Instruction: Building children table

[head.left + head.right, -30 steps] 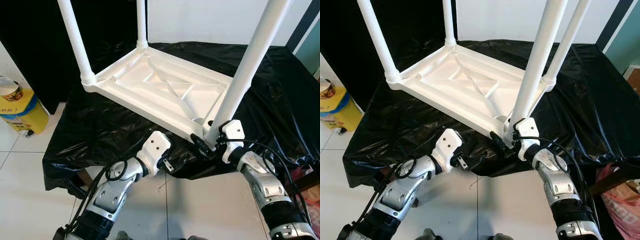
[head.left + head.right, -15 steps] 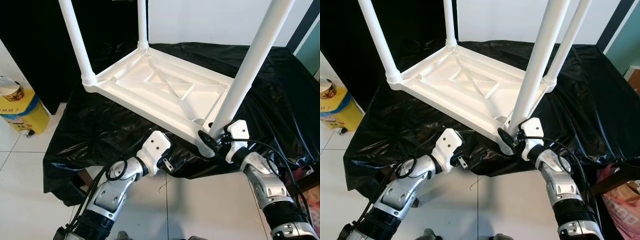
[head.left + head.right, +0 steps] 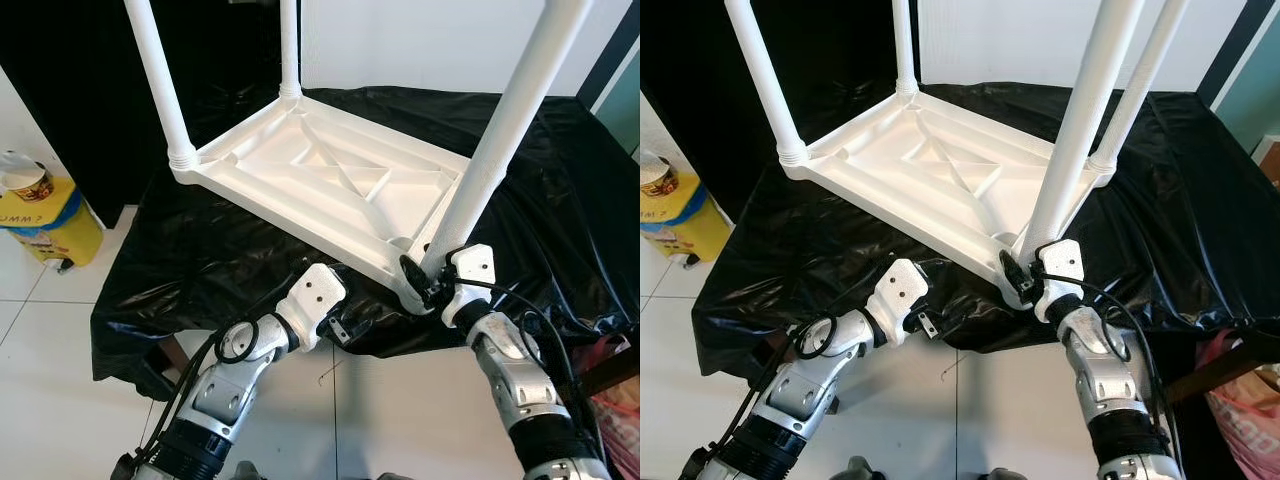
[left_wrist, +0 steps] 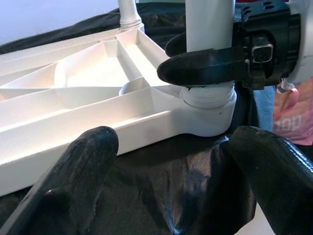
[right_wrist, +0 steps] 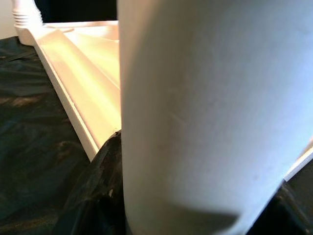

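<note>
Right gripper (image 3: 418,278) has slid in tighter since a second ago, fingers now clamped around the base of the near-right leg (image 3: 505,140). White table (image 3: 330,190) lies upside down on the black-covered desk (image 3: 200,250), near its front edge. Left gripper (image 3: 335,325) sits just above that edge, fingers spread, empty. Yellow tub (image 3: 40,215) on floor, left.

The table (image 3: 330,185) looks like smooth white moulded plastic with a faint sheen, ribbed on its underside. The leg (image 3: 505,130) clamped in the right gripper (image 3: 420,282) is the same plastic, satin and faintly scuffed. Below both grippers lies a glossy, crinkled black sheet (image 3: 200,250), like thin plastic film. The left gripper (image 4: 171,196) fingers (image 4: 80,171) look like matt black rubber.
</note>
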